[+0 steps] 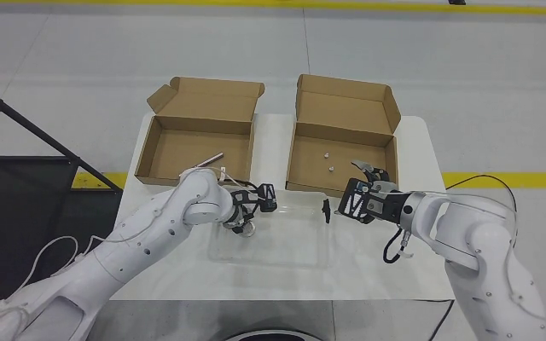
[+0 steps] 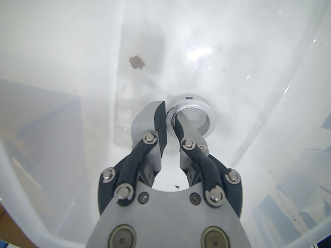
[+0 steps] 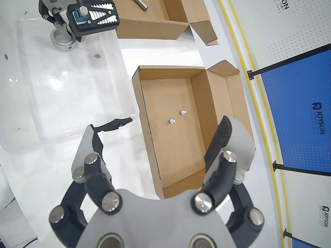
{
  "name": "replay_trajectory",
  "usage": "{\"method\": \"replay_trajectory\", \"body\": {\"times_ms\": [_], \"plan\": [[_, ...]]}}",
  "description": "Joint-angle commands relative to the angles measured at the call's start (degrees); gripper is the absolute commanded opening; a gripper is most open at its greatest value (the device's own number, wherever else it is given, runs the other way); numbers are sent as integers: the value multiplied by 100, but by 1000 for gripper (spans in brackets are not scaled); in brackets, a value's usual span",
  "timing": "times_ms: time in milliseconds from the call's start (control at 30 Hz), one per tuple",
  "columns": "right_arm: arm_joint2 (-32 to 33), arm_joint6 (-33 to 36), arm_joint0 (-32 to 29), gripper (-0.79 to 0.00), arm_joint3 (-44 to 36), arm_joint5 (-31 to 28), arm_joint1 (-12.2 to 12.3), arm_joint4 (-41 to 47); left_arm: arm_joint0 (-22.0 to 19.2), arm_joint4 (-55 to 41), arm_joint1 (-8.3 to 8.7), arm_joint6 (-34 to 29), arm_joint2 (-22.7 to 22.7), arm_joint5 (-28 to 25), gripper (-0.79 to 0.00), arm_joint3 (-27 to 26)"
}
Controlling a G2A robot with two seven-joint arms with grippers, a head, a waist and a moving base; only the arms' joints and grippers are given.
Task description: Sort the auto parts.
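Your left gripper (image 2: 169, 114) sat closed down on metal ring (image 2: 191, 101): one finger inside bore, other outside, wall pinched between. Ring lay in left part of clear bin (image 3: 64, 91), about midway front to back. Your right gripper (image 3: 159, 125) hung wide open, empty, over tabletop by right box (image 3: 168, 91).

Risk, my judgement: pinch on thin curved wall lets ring swivel or slip on lift. Bin wall could snag finger and drag bin.

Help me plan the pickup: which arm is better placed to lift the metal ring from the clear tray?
Left. The left gripper pinches the wall of the metal ring inside the clear tray; the right gripper hangs open by a cardboard box, away from it.
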Motion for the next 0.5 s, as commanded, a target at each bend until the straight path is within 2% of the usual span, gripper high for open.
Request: {"method": "replay_trajectory", "body": {"times_ms": [0, 133, 267, 367, 467], "plan": [[0, 0, -1, 0, 0, 0, 0, 0, -3, -108, 9, 34, -61, -21, -785, -100], [0, 0, -1, 0, 0, 0, 0, 0, 22, -583, 61, 152, -309, -107, -785, -417], [0, 0, -1, 0, 0, 0, 0, 0, 122, -1233, 175, 461, -787, -235, -785, -800], [0, 0, -1, 0, 0, 0, 0, 0, 300, -1758, 285, 985, -1310, -361, -785, -984], [0, 0, -1, 0, 0, 0, 0, 0, 564, -2309, 377, 1835, -1882, -615, -785, -1033]]}}
